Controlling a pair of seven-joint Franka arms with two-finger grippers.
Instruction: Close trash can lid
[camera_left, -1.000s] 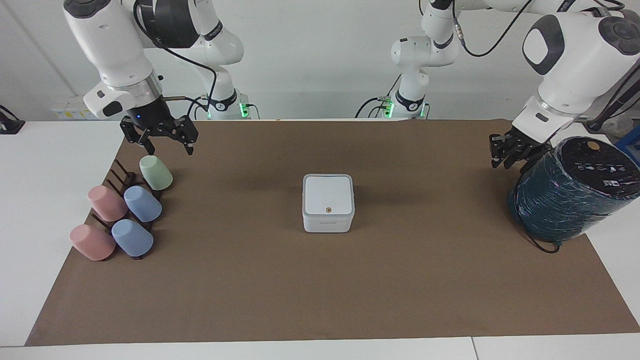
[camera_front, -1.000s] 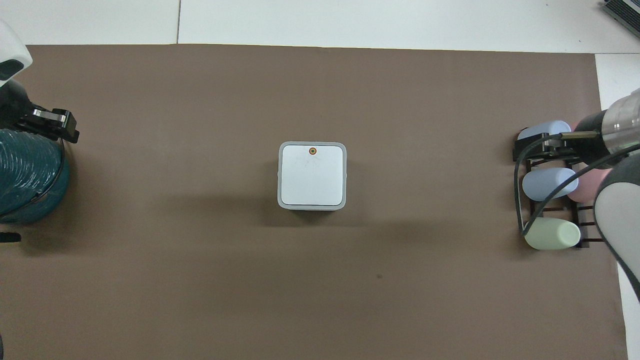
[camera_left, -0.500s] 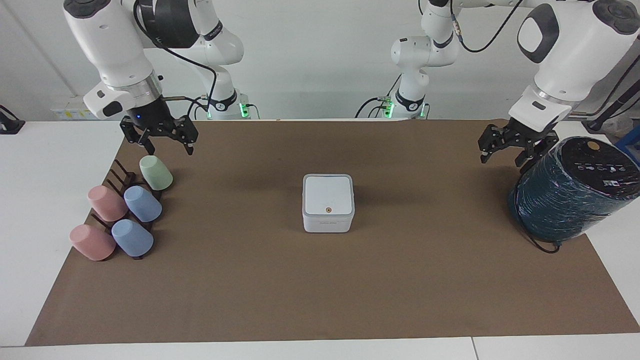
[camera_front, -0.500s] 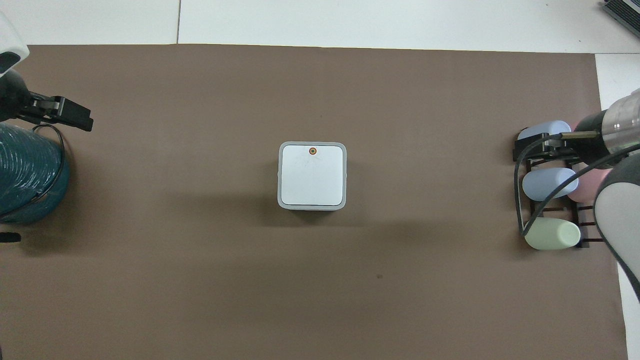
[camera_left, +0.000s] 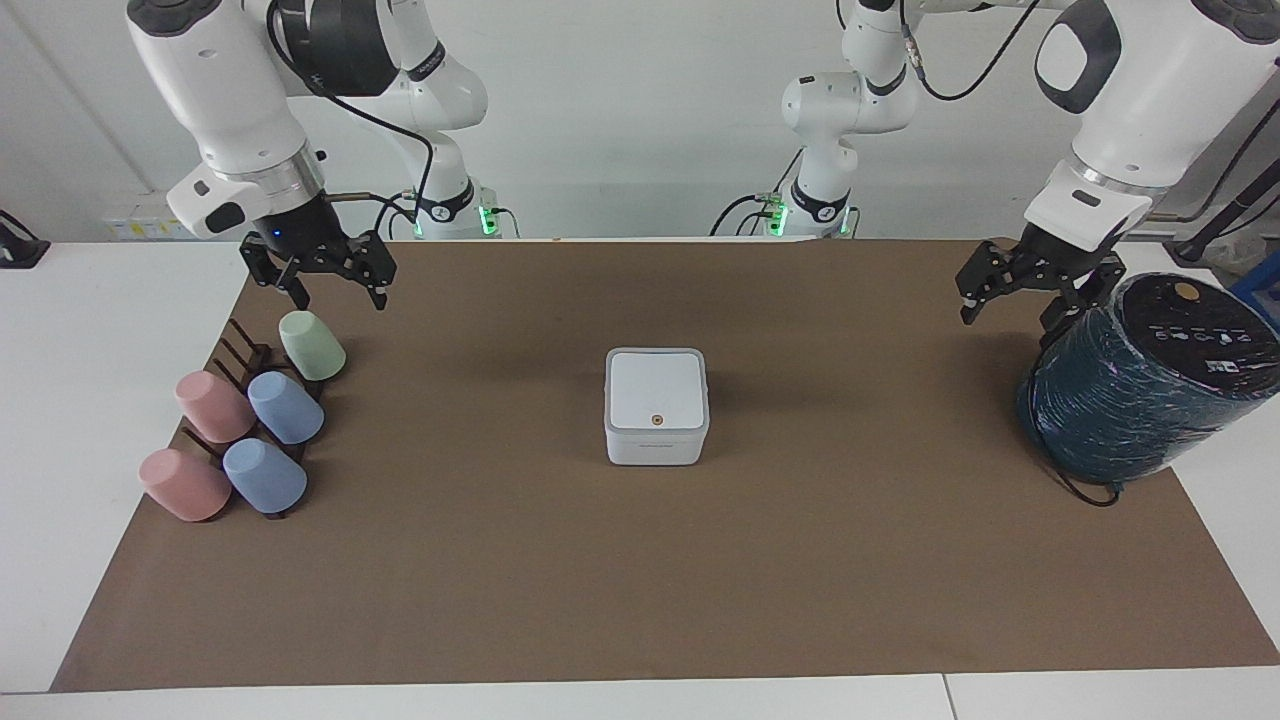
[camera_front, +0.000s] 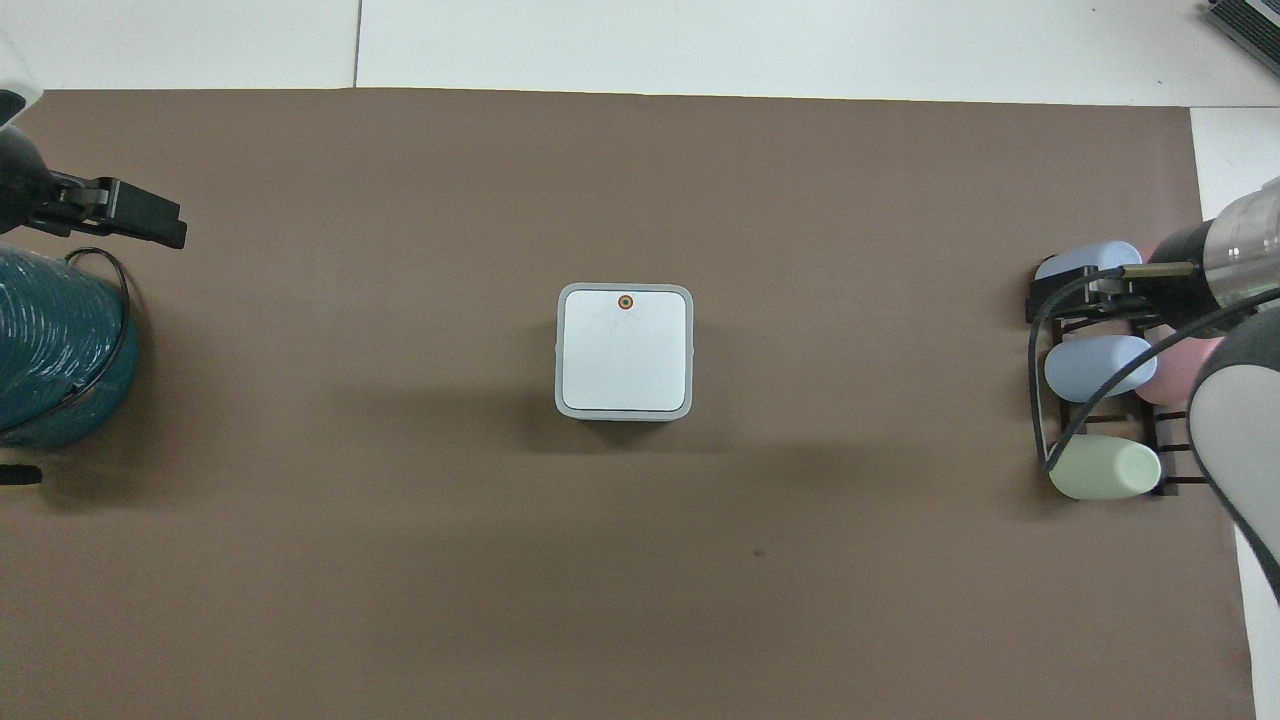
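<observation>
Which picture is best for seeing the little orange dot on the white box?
The overhead view: it looks straight down on the lid, so the orange dot sits clear near one edge. The facing view shows the dot too, at a slant, plus the trash can front with faint text.

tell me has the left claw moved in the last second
Yes. The left claw has lifted and shifted slightly, staying near the teal cylinder; its fingers have spread open.
</observation>
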